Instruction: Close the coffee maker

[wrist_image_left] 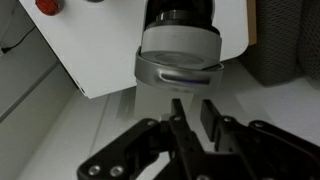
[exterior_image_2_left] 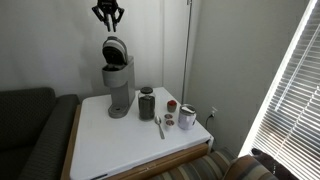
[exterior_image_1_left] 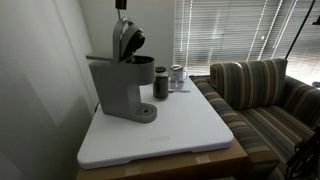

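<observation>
Black Robotiq gripper (wrist_image_left: 190,125)
Matte black linkage bars with angular jointed fingers (wrist_image_left: 212,115); in an exterior view, a small dark claw-like shape.

The pincer (exterior_image_2_left: 109,16) hangs above the coffee maker (exterior_image_2_left: 117,82) on the table (exterior_image_2_left: 120,145).

Grey coffee maker (exterior_image_1_left: 122,80) stood on white table (exterior_image_1_left: 190,125) w/ lid tilted up, open. Dark jar (exterior_image_1_left: 161,83) just beside it; small jar (exterior_image_1_left: 177,76) near that. Striped sofa (exterior_image_1_left: 262,95) alongside, blinds (exterior_image_1_left: 225,30) behind
</observation>
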Controlling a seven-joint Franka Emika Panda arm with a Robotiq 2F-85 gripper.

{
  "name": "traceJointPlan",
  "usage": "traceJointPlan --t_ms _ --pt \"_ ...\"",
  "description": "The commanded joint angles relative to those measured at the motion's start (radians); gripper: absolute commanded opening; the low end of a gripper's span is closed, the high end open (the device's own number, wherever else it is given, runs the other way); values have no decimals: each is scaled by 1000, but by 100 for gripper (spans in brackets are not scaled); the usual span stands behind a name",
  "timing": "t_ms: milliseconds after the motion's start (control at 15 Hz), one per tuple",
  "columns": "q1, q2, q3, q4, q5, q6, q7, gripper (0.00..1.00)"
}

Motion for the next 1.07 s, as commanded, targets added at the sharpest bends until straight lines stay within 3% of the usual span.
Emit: traceJointPlan --t_ms 0,733,1000 --pt "7 33 -5 59 -4 -23 10 0" --pt "2 73 1 88 5 -56 4 0" --pt "-2 68 0 89 4 -124 6 0"
